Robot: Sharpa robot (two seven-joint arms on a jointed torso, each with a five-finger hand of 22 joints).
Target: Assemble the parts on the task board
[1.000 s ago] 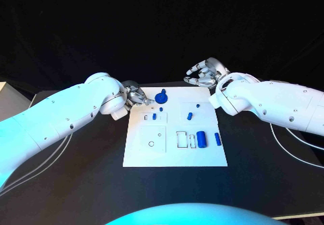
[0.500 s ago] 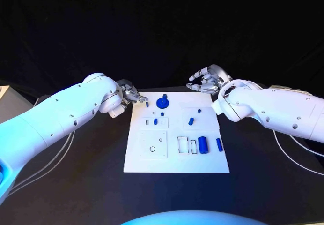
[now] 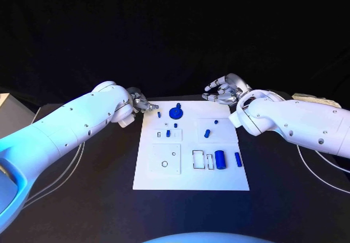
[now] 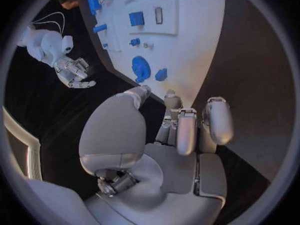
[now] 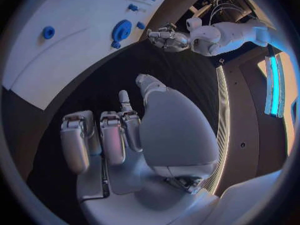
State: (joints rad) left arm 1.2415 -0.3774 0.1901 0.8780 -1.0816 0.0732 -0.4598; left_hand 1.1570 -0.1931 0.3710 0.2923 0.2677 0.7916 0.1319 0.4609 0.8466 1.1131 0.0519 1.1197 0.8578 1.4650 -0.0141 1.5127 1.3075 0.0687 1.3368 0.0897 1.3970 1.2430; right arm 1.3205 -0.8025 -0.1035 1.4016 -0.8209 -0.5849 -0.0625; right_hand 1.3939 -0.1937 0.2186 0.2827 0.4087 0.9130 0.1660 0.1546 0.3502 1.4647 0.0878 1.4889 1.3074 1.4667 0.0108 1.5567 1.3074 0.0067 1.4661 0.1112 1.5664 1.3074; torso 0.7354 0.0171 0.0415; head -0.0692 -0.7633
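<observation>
A white board (image 3: 191, 152) lies in the middle of a black worktop (image 3: 95, 192), its long side running from near to far. Small blue parts sit on it. At the far end is a round blue disc (image 3: 175, 107) with a knob on top. Just left of it lies a small blue peg (image 3: 159, 114). Nearer, left of centre, are a tiny blue dot (image 3: 176, 124) and a short blue block (image 3: 168, 133) beside a small slot. Right of centre are another dot (image 3: 216, 121) and a slanted blue piece (image 3: 207, 133). On the near right, a thick blue cylinder (image 3: 219, 157) lies next to a thin blue pin (image 3: 237, 159), both pointing near to far. Left of the cylinder are rectangular outlines, and on the near left a small oval outline.

The left hand (image 3: 140, 105) hovers off the board's far left corner, close to the peg. Its fingers are curled inward and the left wrist view shows nothing in them. The right hand (image 3: 224, 89) hangs beyond the board's far right corner, over the dark worktop. Its fingers are also curled in, and the right wrist view shows it holds nothing. Neither hand touches the board or any part.
</observation>
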